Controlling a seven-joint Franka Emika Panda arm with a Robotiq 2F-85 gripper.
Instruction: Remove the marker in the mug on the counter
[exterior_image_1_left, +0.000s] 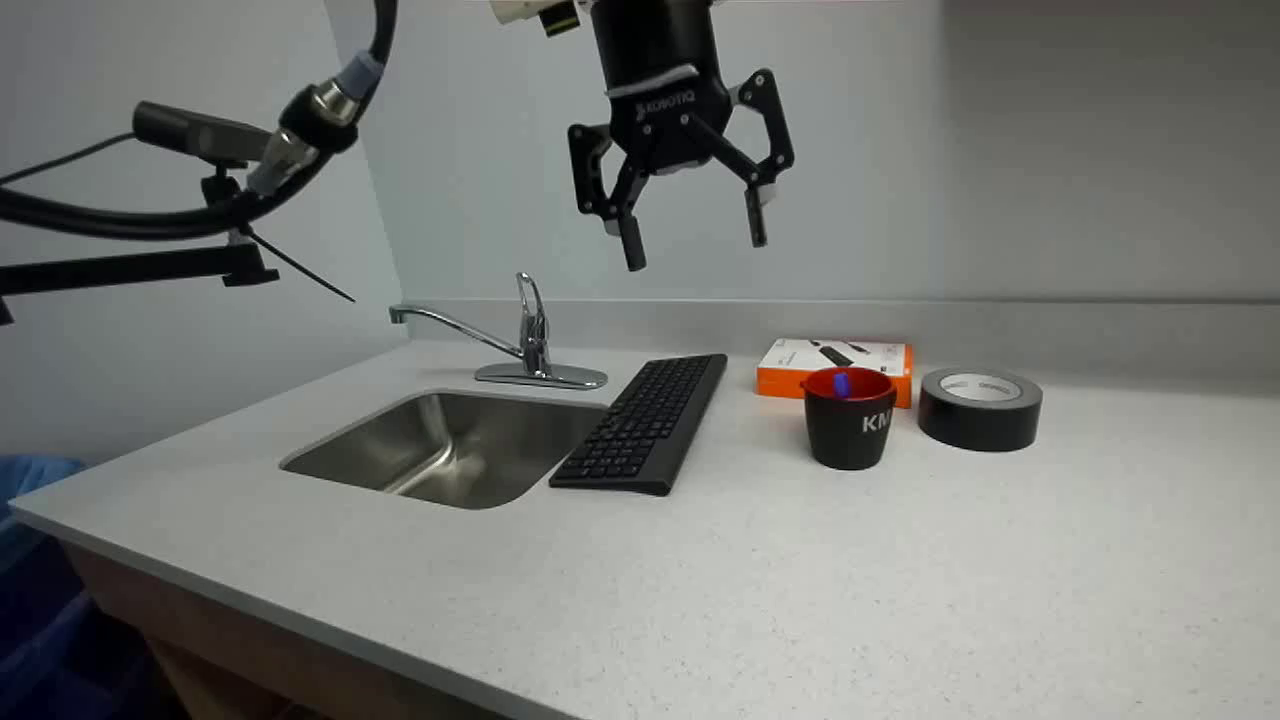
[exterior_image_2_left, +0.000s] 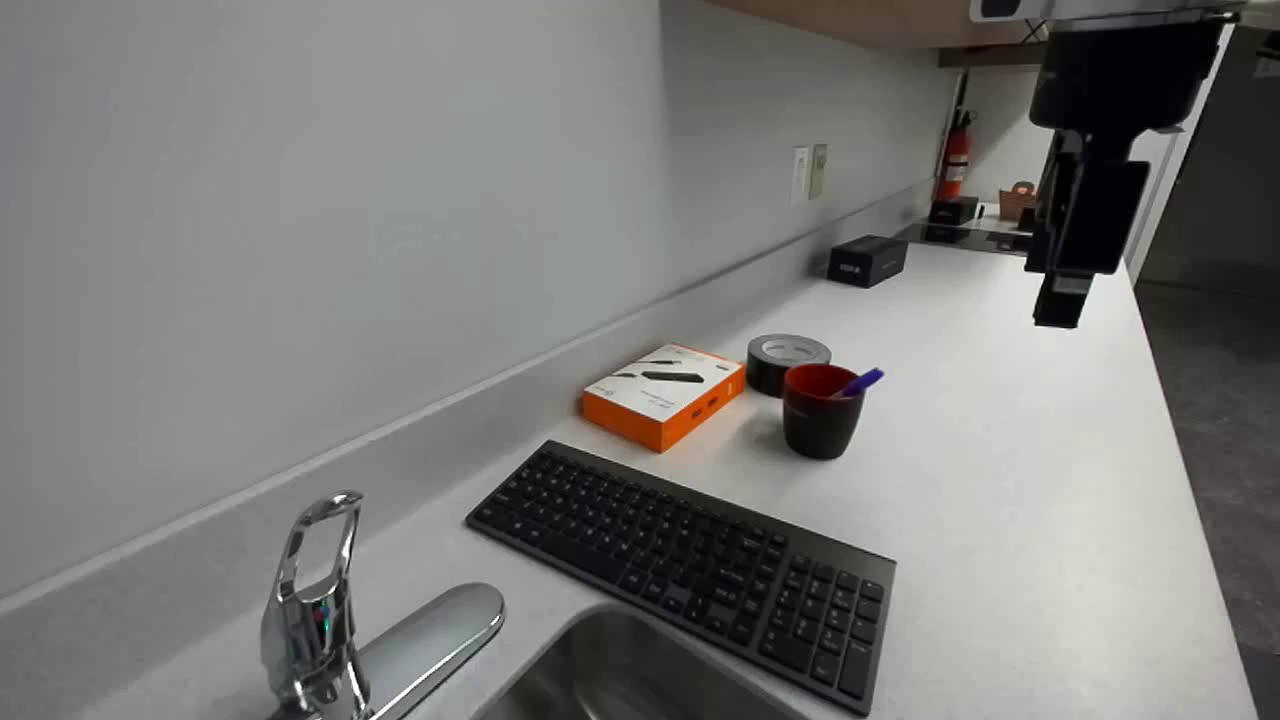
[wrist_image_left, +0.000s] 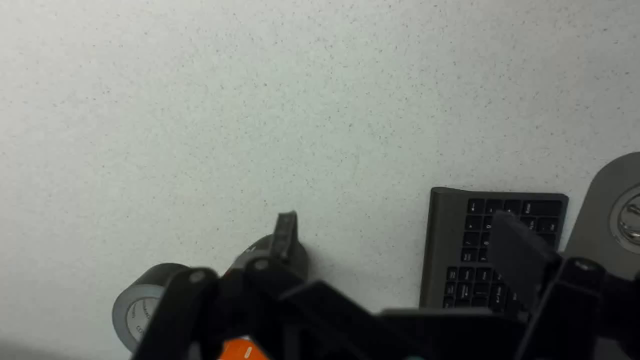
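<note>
The marker (exterior_image_2_left: 862, 382) is seated in the mug (exterior_image_1_left: 848, 435), tilted, its upper end poking past the rim on the side away from the wall (exterior_image_2_left: 350, 250). The mug is stood upright on the table (exterior_image_1_left: 800, 590), near the orange-sided box (exterior_image_1_left: 832, 356) and just beside the roll of tape (exterior_image_1_left: 975, 425). The end effector (exterior_image_1_left: 697, 256) is poised high above the table, fingers spread wide, with nothing gripped.

For the reach that seems due, the end effector is best shifted until the marker lies between its fingers, then lowered slowly. Only the jutting end should be pinched (a finger brought down on the rim could tip so small a mug), and the pull is best made along the marker's slant.

"ROBOTIQ" can be read on the end effector. On the mug, white "KM" is shown, any further letters being lost round the curve. Print on the orange-sided box, the roll of tape and the black box (exterior_image_2_left: 866, 262) farther along cannot be made out with certainty.
</note>
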